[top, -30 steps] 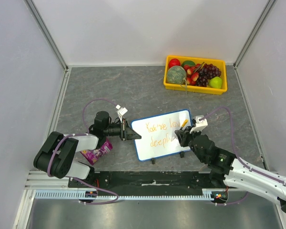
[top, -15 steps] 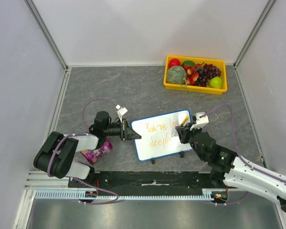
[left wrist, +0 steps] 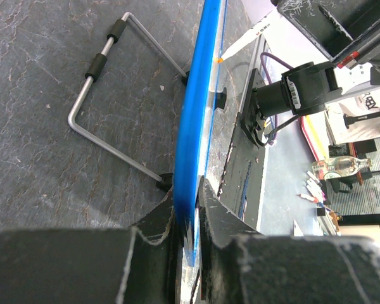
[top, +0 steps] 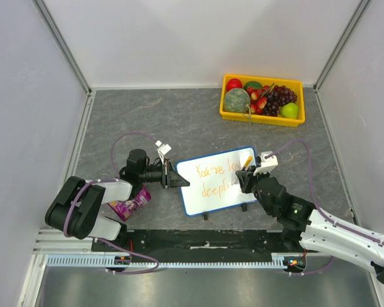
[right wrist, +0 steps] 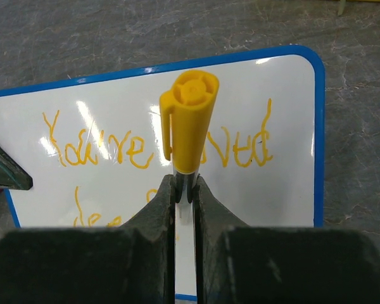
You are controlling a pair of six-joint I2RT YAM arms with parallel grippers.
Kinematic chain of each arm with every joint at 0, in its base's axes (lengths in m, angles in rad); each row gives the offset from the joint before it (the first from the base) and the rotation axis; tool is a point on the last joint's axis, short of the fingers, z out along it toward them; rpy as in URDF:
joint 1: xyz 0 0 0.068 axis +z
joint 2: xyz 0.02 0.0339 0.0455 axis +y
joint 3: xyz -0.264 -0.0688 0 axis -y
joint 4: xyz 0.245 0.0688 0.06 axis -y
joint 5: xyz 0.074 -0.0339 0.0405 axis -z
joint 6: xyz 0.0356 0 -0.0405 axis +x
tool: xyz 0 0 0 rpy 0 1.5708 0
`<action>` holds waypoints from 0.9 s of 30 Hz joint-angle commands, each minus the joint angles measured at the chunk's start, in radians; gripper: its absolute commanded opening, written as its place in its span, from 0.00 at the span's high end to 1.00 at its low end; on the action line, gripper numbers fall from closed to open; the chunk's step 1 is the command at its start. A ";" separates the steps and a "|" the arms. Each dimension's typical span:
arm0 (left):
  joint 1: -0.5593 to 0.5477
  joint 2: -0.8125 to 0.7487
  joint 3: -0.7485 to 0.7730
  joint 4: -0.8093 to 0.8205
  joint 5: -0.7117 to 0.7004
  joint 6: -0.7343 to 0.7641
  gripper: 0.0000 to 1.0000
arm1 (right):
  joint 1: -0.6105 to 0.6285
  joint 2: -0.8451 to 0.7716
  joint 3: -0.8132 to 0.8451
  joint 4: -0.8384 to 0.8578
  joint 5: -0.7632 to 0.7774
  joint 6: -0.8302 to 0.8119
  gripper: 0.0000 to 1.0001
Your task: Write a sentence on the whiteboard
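Our left gripper point(left wrist: 189, 191) pinches the whiteboard point(top: 192, 192), light and stiff by our guess, at its blue frame edge while our right gripper point(right wrist: 183, 190) clamps the yellow marker point(right wrist: 189, 120).

**Three Cameras, One Shared Spot**

The top camera sits high behind the arms and looks down on the whole worktop point(top: 179, 121). The left wrist camera is very near, looking along the blue edge of the whiteboard point(left wrist: 199, 126). The right wrist camera looks past a yellow marker point(right wrist: 189, 120) at its white face. All three see the whiteboard.
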 commanded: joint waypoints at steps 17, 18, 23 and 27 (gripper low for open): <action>-0.003 0.027 -0.003 -0.047 -0.060 0.085 0.98 | -0.005 -0.062 -0.100 -0.023 -0.078 0.058 1.00; -0.002 0.030 -0.003 -0.047 -0.058 0.085 0.98 | -0.005 -0.061 -0.097 -0.024 -0.082 0.056 1.00; -0.005 0.030 -0.003 -0.047 -0.057 0.087 0.98 | -0.005 -0.076 -0.068 -0.015 -0.118 0.039 1.00; -0.005 0.030 -0.001 -0.048 -0.057 0.085 0.98 | -0.005 -0.094 -0.020 -0.018 -0.147 0.016 1.00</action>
